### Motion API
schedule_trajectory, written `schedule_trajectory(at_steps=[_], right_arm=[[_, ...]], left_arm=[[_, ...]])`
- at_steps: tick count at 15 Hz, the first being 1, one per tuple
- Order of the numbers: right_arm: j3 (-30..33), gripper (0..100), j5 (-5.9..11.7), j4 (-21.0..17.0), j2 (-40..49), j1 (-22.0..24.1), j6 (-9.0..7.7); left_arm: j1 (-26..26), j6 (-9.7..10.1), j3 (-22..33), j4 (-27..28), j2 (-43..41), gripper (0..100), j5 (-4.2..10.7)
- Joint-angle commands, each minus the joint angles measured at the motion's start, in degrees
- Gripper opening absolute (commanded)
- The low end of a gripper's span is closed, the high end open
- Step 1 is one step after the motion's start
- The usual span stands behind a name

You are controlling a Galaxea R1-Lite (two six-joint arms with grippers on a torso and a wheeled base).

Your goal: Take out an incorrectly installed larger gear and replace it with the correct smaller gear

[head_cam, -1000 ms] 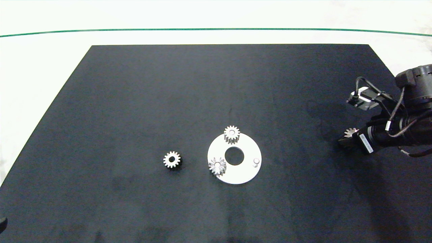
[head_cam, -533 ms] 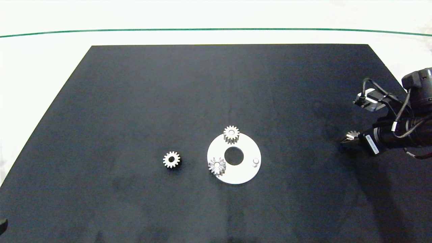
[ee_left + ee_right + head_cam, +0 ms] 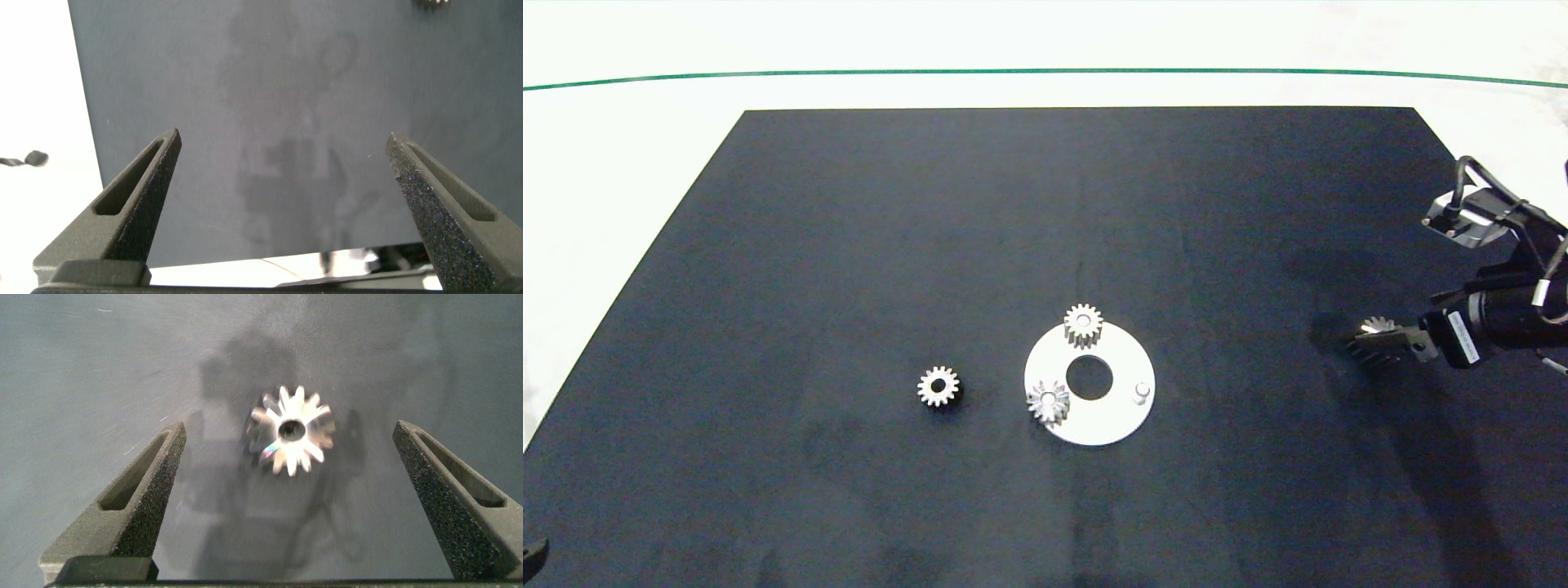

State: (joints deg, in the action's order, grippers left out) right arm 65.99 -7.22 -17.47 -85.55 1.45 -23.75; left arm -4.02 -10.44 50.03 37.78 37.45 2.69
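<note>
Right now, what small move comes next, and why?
Probably lift the open right tool clear: the wide star-toothed silver gear lies free on the black mat between its fingers. The round white plate's peg is bare; the small blunt-toothed silver gear waits beside it, nearer the idle left tool.

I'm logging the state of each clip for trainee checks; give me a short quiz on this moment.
1. True or false: the right gripper has its fingers shut on the larger gear.
2. How many gears sit on the white plate? A) one B) two C) three
3. Fill in: in the head view, the smaller gear lying loose on the mat is to the plate's ____.

Key: 1 false, the gear lies on the mat between open fingers; 2 B; 3 left.
</note>
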Motion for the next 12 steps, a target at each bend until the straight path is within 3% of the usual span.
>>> schedule_trajectory(at_steps=[1,6,9,12], right_arm=[[0.11,100,-2.19,-4.5,8.74,-0.22,-0.16],[0.02,100,-3.15,-7.76,15.68,-0.66,-0.16],[-0.07,100,-3.51,-8.72,17.09,-0.66,-0.16],[-0.51,100,-3.68,-8.72,17.79,-0.57,-0.16]], left_arm=[[-1.25,-1.52,-0.11,-0.69,3.51,100,-0.15],[-7.14,-1.61,-1.16,-5.17,10.45,100,-0.06],[-10.57,-1.96,-3.18,-11.15,14.93,100,0.21],[-14.26,-3.01,-5.38,-16.6,18.36,100,2.67]])
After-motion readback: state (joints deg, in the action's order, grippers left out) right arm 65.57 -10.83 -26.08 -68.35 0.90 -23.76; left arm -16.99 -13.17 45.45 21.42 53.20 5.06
